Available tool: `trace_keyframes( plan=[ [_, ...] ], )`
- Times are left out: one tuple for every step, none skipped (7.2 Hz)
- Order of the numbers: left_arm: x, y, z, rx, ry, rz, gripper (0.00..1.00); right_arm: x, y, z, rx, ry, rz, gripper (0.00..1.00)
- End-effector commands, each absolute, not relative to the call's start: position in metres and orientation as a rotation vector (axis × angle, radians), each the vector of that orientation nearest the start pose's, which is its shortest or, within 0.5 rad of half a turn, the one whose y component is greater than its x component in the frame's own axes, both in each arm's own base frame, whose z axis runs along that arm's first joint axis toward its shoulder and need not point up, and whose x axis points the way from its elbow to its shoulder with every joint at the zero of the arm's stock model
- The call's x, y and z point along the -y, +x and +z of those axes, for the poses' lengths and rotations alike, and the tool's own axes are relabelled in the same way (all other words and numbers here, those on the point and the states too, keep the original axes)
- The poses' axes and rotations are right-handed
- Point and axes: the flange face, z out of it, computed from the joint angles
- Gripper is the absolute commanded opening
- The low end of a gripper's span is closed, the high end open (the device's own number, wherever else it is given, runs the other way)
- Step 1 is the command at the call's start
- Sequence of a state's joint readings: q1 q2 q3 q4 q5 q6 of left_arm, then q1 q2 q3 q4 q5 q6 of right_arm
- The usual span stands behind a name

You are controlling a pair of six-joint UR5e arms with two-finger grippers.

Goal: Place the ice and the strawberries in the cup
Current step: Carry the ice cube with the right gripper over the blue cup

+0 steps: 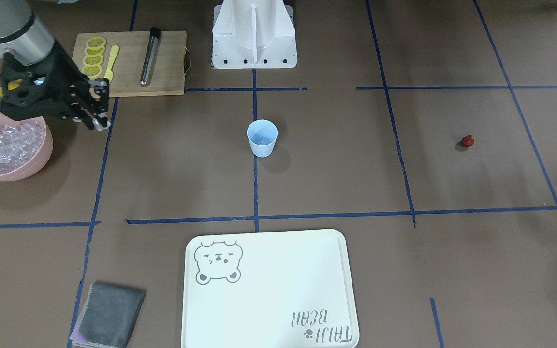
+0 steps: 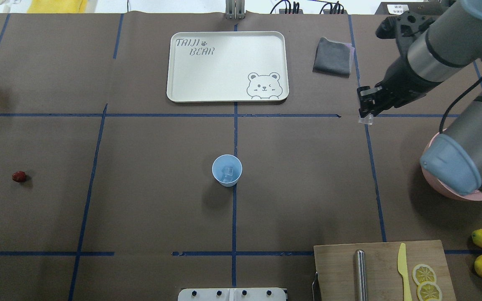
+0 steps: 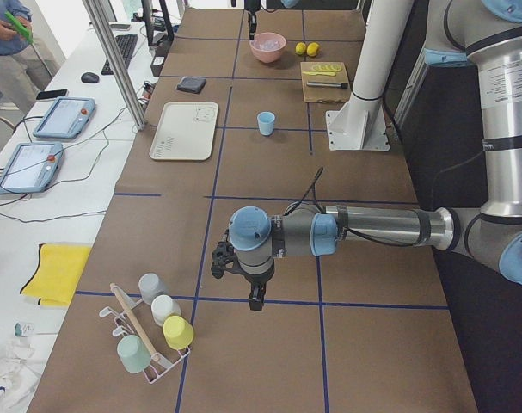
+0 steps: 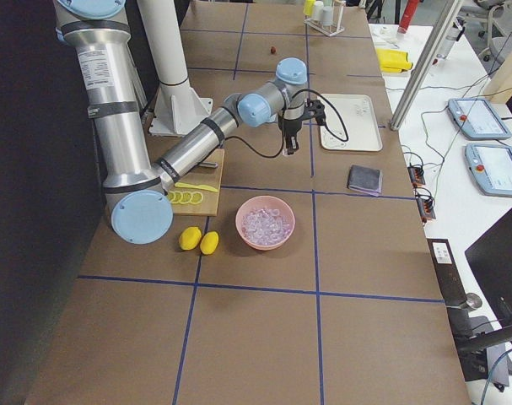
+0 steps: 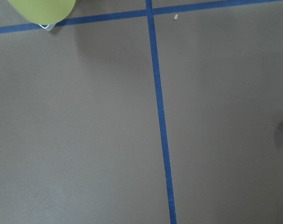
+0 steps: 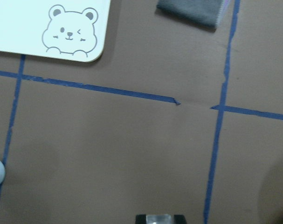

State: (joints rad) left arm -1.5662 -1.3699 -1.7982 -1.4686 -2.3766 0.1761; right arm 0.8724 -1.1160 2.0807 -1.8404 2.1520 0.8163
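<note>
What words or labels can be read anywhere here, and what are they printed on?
"TAIJI BEAR", with a paw print after TAIJI: on the tray, which also carries a winking bear drawing.
White label at the overhead view's top right: too small to read.
Tablet screens on the side desk: too small to read.

Plastic cup [image 1: 262,145] smooth; ice [image 1: 7,140] clear, glossy; cutting board [image 1: 167,58] wood; table cover [image 1: 336,169] matt.

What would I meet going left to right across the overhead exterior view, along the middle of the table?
strawberry → cup → right gripper, jaws closed on an ice cube → pink bowl, partly hidden by the arm
</note>
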Motion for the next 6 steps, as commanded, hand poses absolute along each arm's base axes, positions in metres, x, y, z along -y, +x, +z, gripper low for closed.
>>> trace_keyframes(
  plan=[
    [0.402, -0.06, 0.644, -0.81, -0.001, 0.14, 1.0, 0.423, -0.365, 0.15, 0.892, 0.098, -0.055, 0.0],
    [0.402, -0.06, 0.644, -0.81, 0.0, 0.141, 1.0, 0.414, -0.396, 0.123, 0.897, 0.098, -0.023, 0.0],
    [0.402, -0.06, 0.644, -0.809, -0.001, 0.14, 1.0, 0.411, -0.422, 0.094, 0.894, 0.102, 0.001, 0.0],
    [0.399, -0.06, 0.646, -0.811, -0.006, 0.139, 1.0, 0.41, -0.449, 0.074, 0.886, 0.1, 0.027, 0.0],
    [0.399, -0.059, 0.645, -0.811, -0.005, 0.141, 1.0, 0.416, -0.47, 0.055, 0.878, 0.094, 0.052, 0.0],
    [0.399, -0.06, 0.645, -0.81, -0.003, 0.14, 1.0, 0.414, -0.484, 0.048, 0.869, 0.087, 0.062, 0.0]
  ],
)
